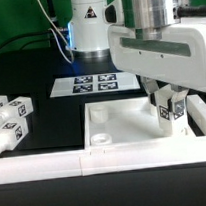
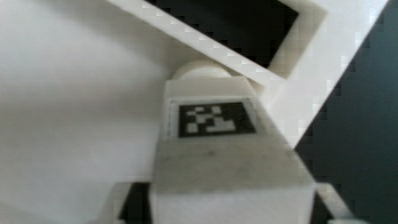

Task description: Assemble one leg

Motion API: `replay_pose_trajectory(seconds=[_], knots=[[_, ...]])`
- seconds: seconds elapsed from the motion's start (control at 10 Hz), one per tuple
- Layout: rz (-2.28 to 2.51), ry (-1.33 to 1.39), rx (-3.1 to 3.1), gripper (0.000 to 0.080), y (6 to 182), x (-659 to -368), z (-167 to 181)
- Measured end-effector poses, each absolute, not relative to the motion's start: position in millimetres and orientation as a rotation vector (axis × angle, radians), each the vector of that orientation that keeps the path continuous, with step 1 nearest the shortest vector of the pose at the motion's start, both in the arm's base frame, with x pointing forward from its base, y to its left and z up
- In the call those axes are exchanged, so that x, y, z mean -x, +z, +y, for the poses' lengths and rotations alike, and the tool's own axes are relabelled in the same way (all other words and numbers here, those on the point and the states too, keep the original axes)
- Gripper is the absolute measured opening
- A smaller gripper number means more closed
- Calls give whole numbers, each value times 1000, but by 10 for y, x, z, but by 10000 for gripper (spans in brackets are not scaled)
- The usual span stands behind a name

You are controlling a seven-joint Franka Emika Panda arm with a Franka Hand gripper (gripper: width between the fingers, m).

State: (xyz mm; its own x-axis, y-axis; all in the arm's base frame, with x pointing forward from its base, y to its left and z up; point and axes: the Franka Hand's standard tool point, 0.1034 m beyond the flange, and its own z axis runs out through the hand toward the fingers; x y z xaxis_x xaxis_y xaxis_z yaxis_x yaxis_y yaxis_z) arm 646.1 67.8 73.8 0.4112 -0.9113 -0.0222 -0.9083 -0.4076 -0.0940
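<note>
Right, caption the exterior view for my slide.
End effector holds a tagged white leg upright over the white panel's corner; spare legs wait at the exterior view's left.

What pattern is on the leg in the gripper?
A black-and-white square tag on the white leg, clearest in the wrist view.

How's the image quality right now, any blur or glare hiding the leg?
Exterior view: sharp enough, evenly lit, though the white panel is bright and low in contrast. Wrist view: the leg fills the frame, soft and blurred, its tag still recognisable.
</note>
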Motion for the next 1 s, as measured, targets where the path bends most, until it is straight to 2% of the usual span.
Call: replay_pose_trajectory(seconds=[0.4, 0.7, 0.8, 0.9, 1.0], knots=[[2289, 95, 1939, 289, 728, -6408, 798], [2550, 156, 1519, 289, 717, -6402, 917], [2519, 151, 1567, 371, 713, -6403, 913], [2492, 141, 1613, 371, 707, -6402, 919], [2282, 88, 1908, 504, 705, -6400, 972]])
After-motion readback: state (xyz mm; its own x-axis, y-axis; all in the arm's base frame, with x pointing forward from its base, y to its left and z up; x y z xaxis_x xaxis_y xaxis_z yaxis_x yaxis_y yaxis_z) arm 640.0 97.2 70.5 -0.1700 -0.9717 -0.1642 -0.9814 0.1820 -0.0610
